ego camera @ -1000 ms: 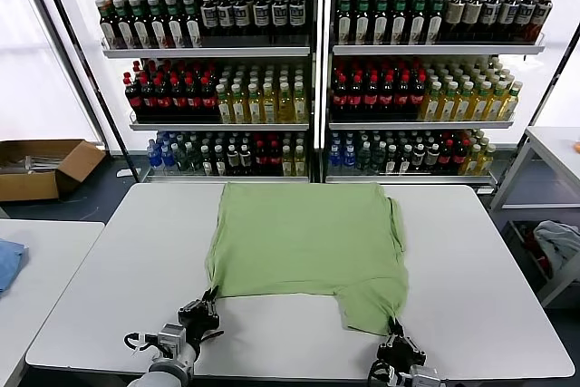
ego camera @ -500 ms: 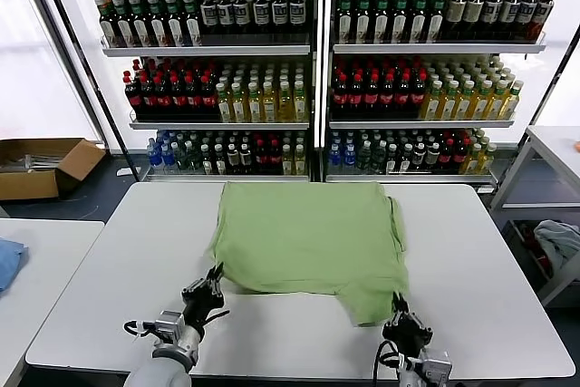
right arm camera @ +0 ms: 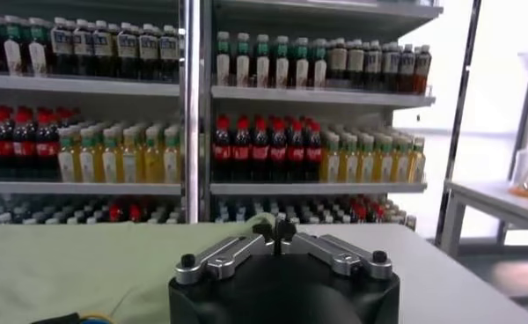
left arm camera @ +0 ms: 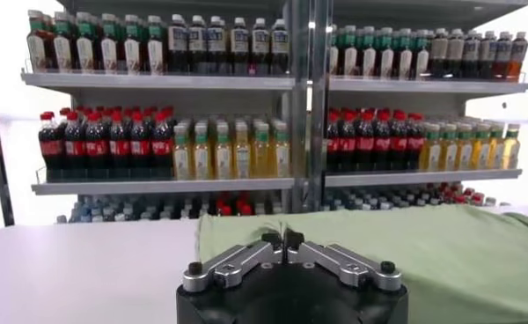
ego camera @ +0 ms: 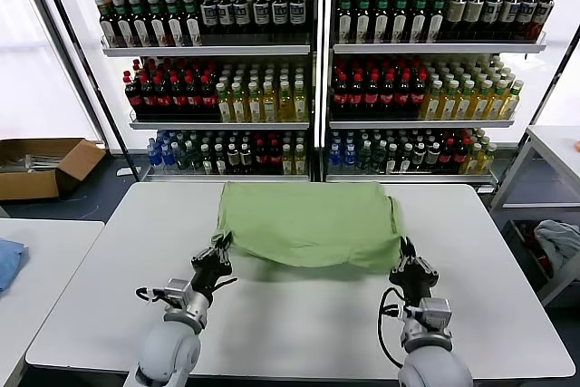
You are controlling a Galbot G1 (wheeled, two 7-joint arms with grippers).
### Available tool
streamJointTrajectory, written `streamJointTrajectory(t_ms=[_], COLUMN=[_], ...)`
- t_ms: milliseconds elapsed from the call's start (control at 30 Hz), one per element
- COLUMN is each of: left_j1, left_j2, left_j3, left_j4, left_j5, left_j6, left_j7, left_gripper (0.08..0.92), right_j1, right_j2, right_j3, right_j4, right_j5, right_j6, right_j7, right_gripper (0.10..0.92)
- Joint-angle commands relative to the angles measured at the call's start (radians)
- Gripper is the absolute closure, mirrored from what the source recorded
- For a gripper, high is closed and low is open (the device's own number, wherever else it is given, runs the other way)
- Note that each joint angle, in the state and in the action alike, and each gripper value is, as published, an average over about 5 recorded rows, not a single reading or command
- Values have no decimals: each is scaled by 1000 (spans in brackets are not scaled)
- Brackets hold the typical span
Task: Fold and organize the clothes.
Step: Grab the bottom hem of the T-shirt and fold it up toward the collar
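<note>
- Light green soft-cloth shirt (ego camera: 308, 222): plain back up, at the white desk's (ego camera: 109, 287) 12 o'clock half.
- Left claw (ego camera: 220, 246): clamped on the hem's 7 o'clock corner.
- Right claw (ego camera: 407, 252): clamped on the hem's 5 o'clock corner.

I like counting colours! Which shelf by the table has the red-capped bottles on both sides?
The second shelf from the top. Its dark bottles with red caps stand on the left and again on the right, beside yellow ones. The bottom shelf has fewer of them, also on both sides.
</note>
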Motion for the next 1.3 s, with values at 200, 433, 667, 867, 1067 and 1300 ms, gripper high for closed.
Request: streamJointTrajectory(t_ms=[200,433,667,867,1067,1300], left_j1=[-328,-401,-430,-421,-375,-304], left_j2=[3,-4,-9,-13,-18,-17], left_j3=[81,102,97,88,74,76], left_j4=[352,463,540,511,389,275], left_j5=[-37,-41,-39,-33,-26,-14], left_j6=[28,25,23,48,99,130], left_j7=[-17,-17,-16,-21,-82,-102], left_gripper=[916,916,916,910,773,574], right_j1=[327,388,434,452,420,395], right_j2=[-33,-19,-6,38,78,105], right_j3=[-44,-85,-118,-100,-73,-55], right_j4=[-329,-447,-544,-571,-513,-433], right_j5=[32,30,4,80,179,210], right_j6=[-16,-28,-46,-49,12,9], right_j7=[-44,-68,-106,-122,-102,41], right_gripper=[908,908,900,765,592,393])
